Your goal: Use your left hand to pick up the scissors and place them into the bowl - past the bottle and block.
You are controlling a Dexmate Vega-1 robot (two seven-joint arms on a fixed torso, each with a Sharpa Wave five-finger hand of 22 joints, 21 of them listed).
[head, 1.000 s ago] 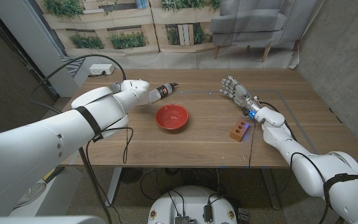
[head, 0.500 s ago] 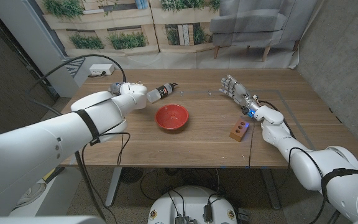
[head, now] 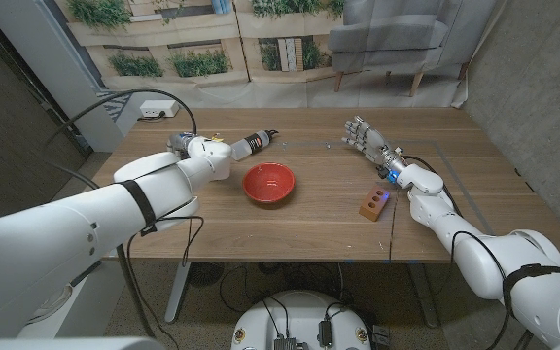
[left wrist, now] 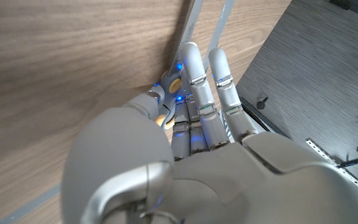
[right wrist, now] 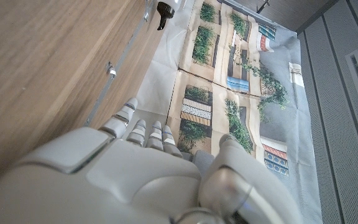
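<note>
Left hand point(head: 185, 145) is way out at the far left of the table point(head: 319, 238). In the wrist view the fingers point(left wrist: 194, 74) stretch flat-ish along the wood right by the far edge, with the thumb tucked in beside them. Can't honestly tell if it has hold of anything.

Nearest thing is the block point(head: 372, 204), over on the right. Then comes the red bowl point(head: 246, 185), mid-table, sitting between the hand and the block, so the drop should be a short carry. A bit farther back, the bottle point(head: 251, 145) lies on its side just beside the hand, cap pointing away to the right.

Scissors: my guess is they're under that hand, since that's where it's reaching. A couple of yellow bits point(left wrist: 174, 83) peek out between thumb and fingers, probably part of them. Which way they point, or how their long axis runs, I can't tell because the hand covers them.

Right hand point(head: 361, 134) is parked at the back right, fingers spread, holding nothing, out of the way.
</note>
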